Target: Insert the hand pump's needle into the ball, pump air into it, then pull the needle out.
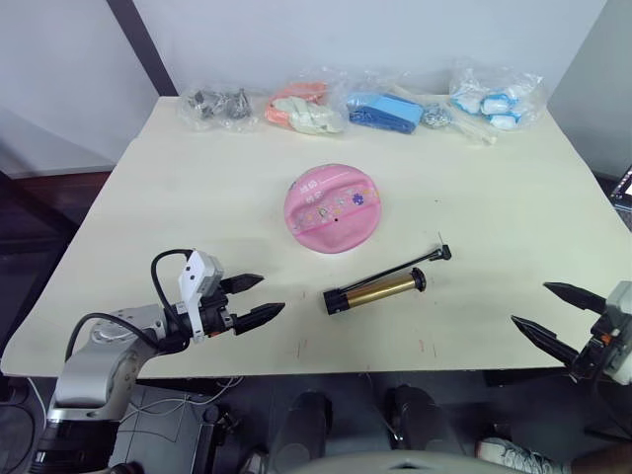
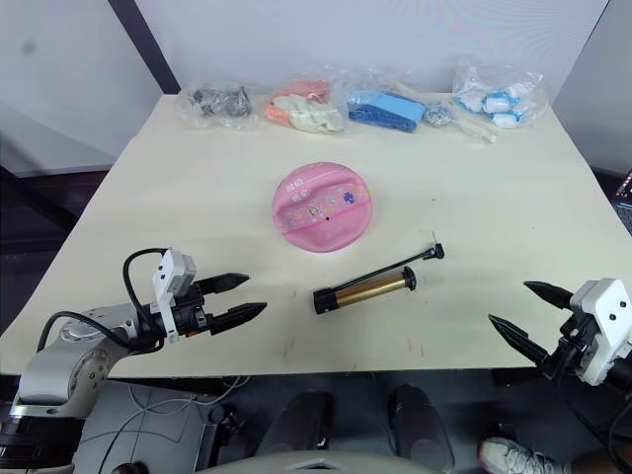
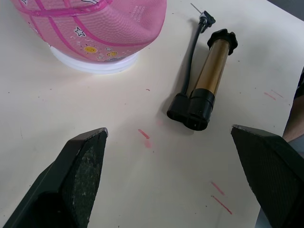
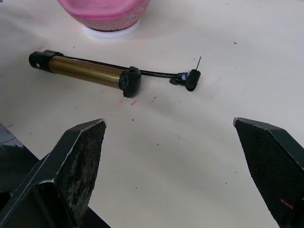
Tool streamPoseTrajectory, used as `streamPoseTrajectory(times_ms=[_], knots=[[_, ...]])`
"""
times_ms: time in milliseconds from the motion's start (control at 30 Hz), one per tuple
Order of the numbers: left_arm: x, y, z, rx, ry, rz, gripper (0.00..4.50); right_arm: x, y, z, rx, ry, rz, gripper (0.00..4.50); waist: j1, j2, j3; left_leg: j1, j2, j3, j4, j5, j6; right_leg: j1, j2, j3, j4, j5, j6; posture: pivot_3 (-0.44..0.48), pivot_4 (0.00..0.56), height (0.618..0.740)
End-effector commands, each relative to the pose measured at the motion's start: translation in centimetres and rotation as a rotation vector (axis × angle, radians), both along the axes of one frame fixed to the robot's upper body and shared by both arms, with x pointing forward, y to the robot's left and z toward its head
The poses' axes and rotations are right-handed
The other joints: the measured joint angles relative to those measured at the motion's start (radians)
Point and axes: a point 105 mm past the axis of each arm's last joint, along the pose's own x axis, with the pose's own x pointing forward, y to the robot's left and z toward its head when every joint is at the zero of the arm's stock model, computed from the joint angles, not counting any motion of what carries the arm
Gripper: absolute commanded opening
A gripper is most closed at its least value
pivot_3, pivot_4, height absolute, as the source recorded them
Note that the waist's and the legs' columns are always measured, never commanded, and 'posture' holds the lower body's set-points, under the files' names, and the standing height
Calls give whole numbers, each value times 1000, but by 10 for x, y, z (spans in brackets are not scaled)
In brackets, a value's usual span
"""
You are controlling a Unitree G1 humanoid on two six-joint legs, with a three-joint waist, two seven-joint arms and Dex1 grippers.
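Pump [image 1: 380,290] and needle [image 1: 441,240] lie untouched on the table [image 1: 513,197] just before the sagging pink ball [image 1: 333,208], so we judge nothing begun: our left gripper [image 1: 259,298] and right gripper [image 1: 558,311], both spread wide and empty, must first reach the pump.

The cream table [image 1: 197,217] carries the pink ball [image 1: 333,207] on a white ring near its middle. At five o'clock from it lies the hand pump [image 1: 380,288], its needle [image 1: 441,241] pointing up. Four clear bags [image 1: 395,107] line the twelve o'clock edge.
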Motion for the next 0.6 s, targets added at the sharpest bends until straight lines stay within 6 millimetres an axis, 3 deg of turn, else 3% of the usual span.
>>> streamPoseTrajectory(times_ms=[33,333,600], knots=[[1,-5,12,4,-40,-35,4398,-2,1,7,-12,-34,8,4500,0,0,0,0,0,0,0,0,0,0,0,0,0,0,0,0,150,740],[5,-21,41,5,-64,-248,4398,-9,17,25,14,-119,90,4500,0,0,0,0,0,1,0,0,0,0,0,1,0,0,0,0,150,740],[-2,-53,71,50,-74,-489,4398,-19,27,41,1,-123,141,4500,2,0,0,0,0,1,0,0,0,0,1,0,0,0,0,0,150,740]])
